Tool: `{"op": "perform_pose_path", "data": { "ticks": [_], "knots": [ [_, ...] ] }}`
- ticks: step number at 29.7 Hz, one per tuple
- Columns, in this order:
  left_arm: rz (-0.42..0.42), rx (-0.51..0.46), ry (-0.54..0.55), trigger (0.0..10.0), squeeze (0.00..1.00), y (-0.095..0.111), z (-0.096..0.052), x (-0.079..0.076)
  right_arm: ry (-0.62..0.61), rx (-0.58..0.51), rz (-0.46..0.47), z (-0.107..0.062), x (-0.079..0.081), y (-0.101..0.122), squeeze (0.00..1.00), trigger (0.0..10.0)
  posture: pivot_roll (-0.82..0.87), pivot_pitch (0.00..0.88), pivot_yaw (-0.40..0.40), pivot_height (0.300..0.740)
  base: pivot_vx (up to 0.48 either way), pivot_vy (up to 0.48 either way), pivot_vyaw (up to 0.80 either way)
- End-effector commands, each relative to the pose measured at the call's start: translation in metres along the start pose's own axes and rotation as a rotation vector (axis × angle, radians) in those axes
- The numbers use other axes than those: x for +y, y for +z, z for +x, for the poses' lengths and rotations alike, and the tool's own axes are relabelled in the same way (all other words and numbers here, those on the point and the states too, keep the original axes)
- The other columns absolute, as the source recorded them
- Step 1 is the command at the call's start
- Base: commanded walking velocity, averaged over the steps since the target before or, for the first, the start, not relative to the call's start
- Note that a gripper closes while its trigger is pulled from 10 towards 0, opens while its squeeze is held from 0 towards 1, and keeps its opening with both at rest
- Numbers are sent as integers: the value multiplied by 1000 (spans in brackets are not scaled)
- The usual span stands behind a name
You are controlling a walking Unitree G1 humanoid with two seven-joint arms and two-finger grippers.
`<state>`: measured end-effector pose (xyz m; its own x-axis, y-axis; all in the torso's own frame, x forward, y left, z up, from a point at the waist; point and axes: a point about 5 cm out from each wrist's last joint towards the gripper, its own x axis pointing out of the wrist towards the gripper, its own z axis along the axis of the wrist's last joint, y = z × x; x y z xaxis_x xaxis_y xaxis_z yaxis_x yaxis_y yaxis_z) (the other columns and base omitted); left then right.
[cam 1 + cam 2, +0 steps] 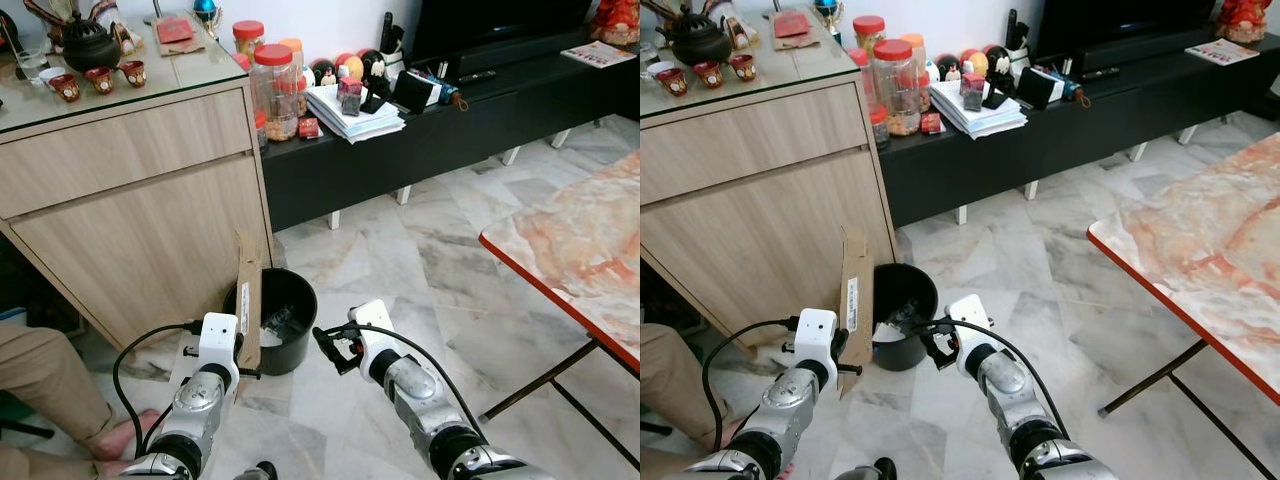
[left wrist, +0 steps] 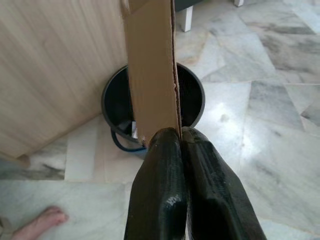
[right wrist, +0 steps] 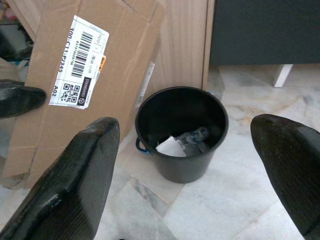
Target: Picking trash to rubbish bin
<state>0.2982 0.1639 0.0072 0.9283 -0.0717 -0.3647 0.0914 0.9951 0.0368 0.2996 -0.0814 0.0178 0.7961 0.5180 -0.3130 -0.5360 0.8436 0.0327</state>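
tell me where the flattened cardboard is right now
The flattened cardboard stands upright on its edge at the robot's left, pinched by the left gripper, beside the black bin and the wooden cabinet.

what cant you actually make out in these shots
- Bin contents: white scrap and a crumpled clear item, too shadowed in the right wrist view to identify.
- Cardboard label text: too small in the eye views.
- Person's foot: cut off by the left wrist view's edge.

Left pincer [image 2: 181, 145] clamped tight on the lower edge of a flat cardboard sheet [image 2: 150, 65], sheet standing upright. Black bin [image 2: 192, 102] sits behind it on the marble floor [image 2: 260, 115], beside a wooden cabinet [image 2: 55, 65]. A person's bare foot [image 2: 40, 222] is on the floor nearby.
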Motion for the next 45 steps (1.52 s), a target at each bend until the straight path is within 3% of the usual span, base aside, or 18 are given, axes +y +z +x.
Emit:
{"op": "perform_pose_path", "data": {
  "ticks": [1, 35, 45],
  "knots": [
    [4, -13, 5, 10000, 0, 4, 2, 1, 10, -16, -17, 2, 1, 4, 0, 10000, 36, 71, 3, 740, 247, 0, 0],
    [8, -20, 6, 10000, 0, 6, 2, 3, 11, -18, 1, 4, 4, 6, 0, 10000, 39, 73, 3, 740, 250, 0, 64],
    [9, -20, 5, 10000, 0, 7, 2, 3, 31, -37, -19, 4, 6, 8, 0, 10000, 40, 72, 5, 740, 251, 0, -219]
  ]
}}
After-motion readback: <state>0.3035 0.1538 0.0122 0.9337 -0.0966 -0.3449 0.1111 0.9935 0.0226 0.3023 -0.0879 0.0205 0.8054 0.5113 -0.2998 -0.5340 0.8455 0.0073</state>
